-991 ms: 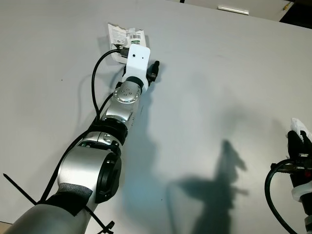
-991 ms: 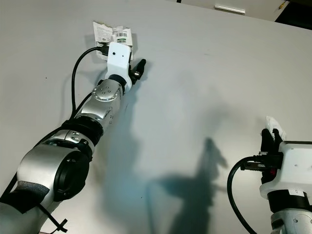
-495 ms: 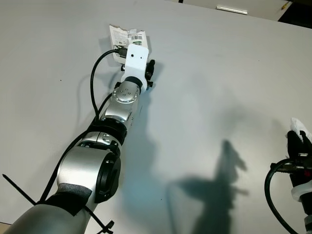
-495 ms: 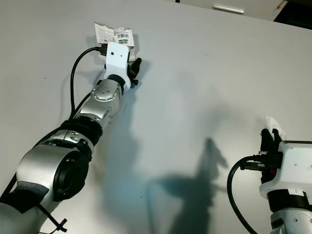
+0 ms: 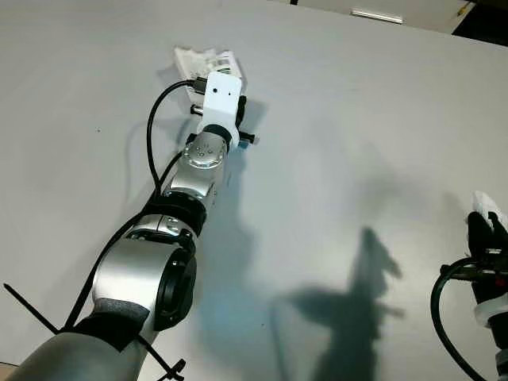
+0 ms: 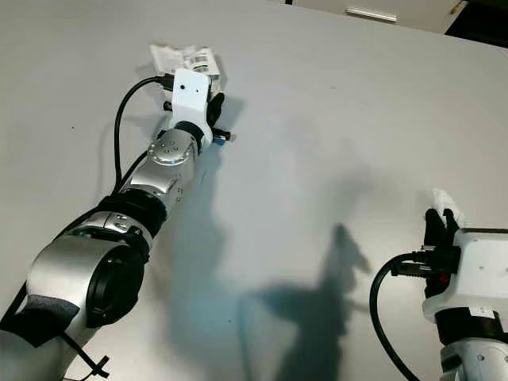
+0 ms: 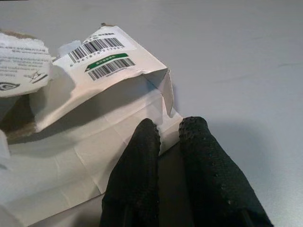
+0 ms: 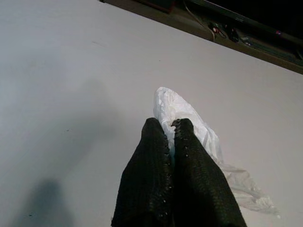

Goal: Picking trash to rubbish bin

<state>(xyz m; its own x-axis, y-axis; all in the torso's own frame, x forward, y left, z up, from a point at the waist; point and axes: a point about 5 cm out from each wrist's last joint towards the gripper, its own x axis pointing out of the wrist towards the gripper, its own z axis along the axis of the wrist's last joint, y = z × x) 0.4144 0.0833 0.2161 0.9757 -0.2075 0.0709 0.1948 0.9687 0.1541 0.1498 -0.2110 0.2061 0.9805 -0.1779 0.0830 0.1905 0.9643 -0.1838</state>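
Maybe still on the table, maybe not, torn carton [image 7: 90, 113] seemingly pinched by outstretched left pincer [image 7: 169, 130].

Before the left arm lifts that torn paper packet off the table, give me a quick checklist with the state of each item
1. Left gripper at the torn paper packet: ok, fingertips at its edge.
2. Paper pinched between the fingers: ok, the edge sits between them.
3. Packet lifted clear of the table: cannot tell.
4. Right gripper holds the white plastic wrap: ok, shut on it.
5. Rubbish bin located: cannot tell.
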